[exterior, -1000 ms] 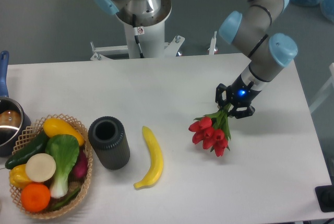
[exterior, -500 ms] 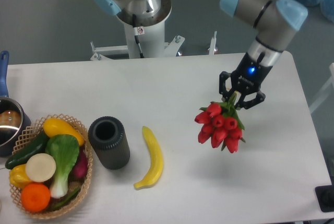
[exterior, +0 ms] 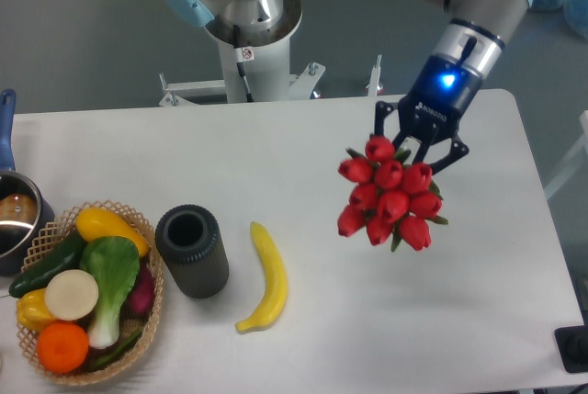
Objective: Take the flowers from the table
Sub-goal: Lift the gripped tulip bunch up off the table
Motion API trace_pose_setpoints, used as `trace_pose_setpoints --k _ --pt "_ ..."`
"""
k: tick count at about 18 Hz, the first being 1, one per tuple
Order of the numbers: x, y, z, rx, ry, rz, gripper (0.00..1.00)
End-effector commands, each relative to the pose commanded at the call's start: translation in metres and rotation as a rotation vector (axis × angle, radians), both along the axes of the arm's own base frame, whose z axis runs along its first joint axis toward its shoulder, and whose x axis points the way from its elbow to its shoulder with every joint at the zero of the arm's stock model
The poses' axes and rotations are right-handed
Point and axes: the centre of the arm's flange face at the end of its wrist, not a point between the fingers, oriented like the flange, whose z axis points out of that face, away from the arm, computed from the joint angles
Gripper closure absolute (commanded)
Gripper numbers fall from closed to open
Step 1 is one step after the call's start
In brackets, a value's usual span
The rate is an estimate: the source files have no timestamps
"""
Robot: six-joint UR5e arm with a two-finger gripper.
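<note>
The flowers (exterior: 388, 199), a bunch of red tulip heads with green leaves, hang in the air above the right part of the white table (exterior: 303, 155). My gripper (exterior: 420, 148) is shut on their stems, which are mostly hidden behind the flower heads and the black fingers (exterior: 390, 128). The bunch hangs heads toward the camera, clear of the tabletop.
A yellow banana (exterior: 265, 277) lies in the middle of the table. A black cylinder cup (exterior: 191, 250) stands left of it. A wicker basket (exterior: 103, 215) of vegetables sits at the front left, with a pot (exterior: 13, 215) at the left edge.
My gripper has risen with the flowers in it, lifting them off the table. The bunch now appears larger and higher in view.
</note>
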Motion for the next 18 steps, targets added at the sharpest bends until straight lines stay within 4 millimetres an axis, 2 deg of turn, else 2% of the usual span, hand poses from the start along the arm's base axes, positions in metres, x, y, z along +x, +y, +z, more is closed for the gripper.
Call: trace_pose_setpoints --k 6,12,18 --pt "0.003 0.008 -0.006 0.077 -0.059 -0.020 0.67" --pt "0.001 0.008 0.004 0.100 -0.120 0.000 0.67" --pt "0.000 0.007 0.005 0.104 -0.127 0.005 0.67"
